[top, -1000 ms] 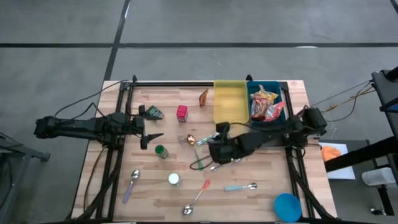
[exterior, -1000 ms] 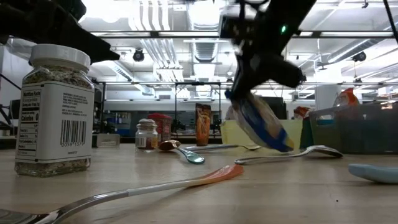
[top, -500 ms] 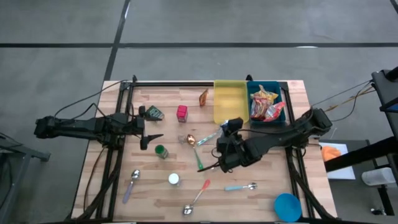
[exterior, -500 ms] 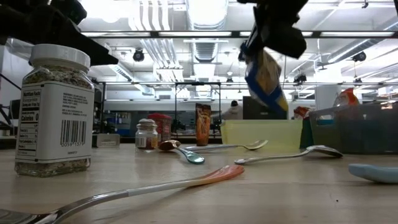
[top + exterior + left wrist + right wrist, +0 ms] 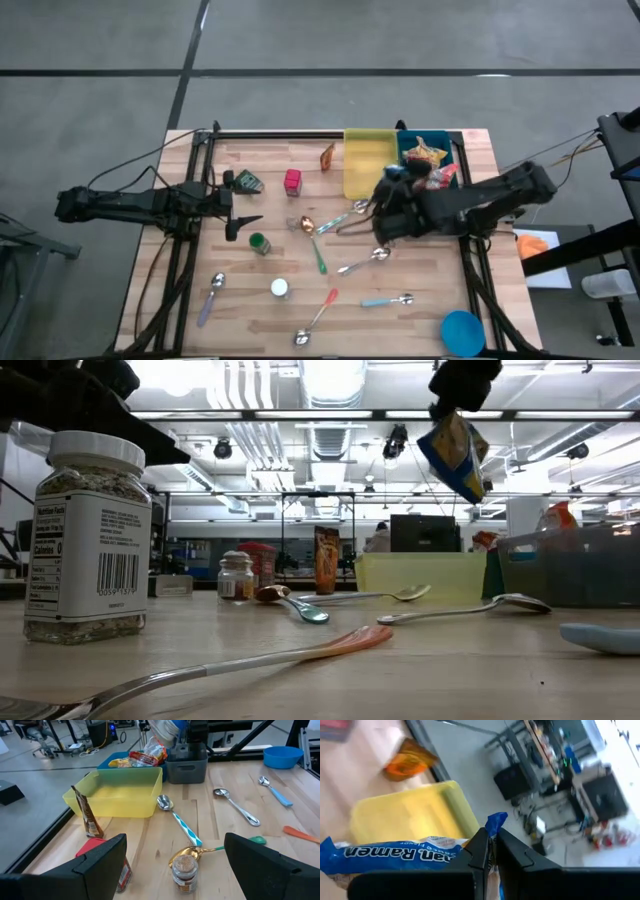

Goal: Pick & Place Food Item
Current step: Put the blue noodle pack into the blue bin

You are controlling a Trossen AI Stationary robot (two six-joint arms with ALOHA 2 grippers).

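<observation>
A blue ramen packet (image 5: 455,455) hangs high over the table with my right gripper (image 5: 458,385) shut on it. In the high view that gripper (image 5: 388,203) and the packet (image 5: 397,182) are at the near edge of the yellow bin (image 5: 366,160). To the bin's right stands a blue bin (image 5: 452,180) holding other snack packets. The right wrist view shows the packet (image 5: 395,855) over the yellow bin (image 5: 410,817). My left gripper (image 5: 240,215) waits open at the table's left, its fingers apart in its wrist view (image 5: 175,840). My right gripper pinches the packet's crimped end seam (image 5: 496,820) between its two fingers (image 5: 479,851). The packet hangs tilted below the fingers, lifted well clear of the table.
Several spoons (image 5: 362,262) lie across the table's middle and near side. Spice jars (image 5: 259,243) (image 5: 280,289), a red box (image 5: 292,181), an orange sachet (image 5: 327,157) and a green packet (image 5: 248,182) stand to the left. A blue bowl (image 5: 462,332) is at the near right corner.
My right gripper has risen and gone toward the table's far right, toward the bins, rolling its wrist. It has stayed shut on the packet, which hung just above the tabletop and is now carried high, still tilted.
</observation>
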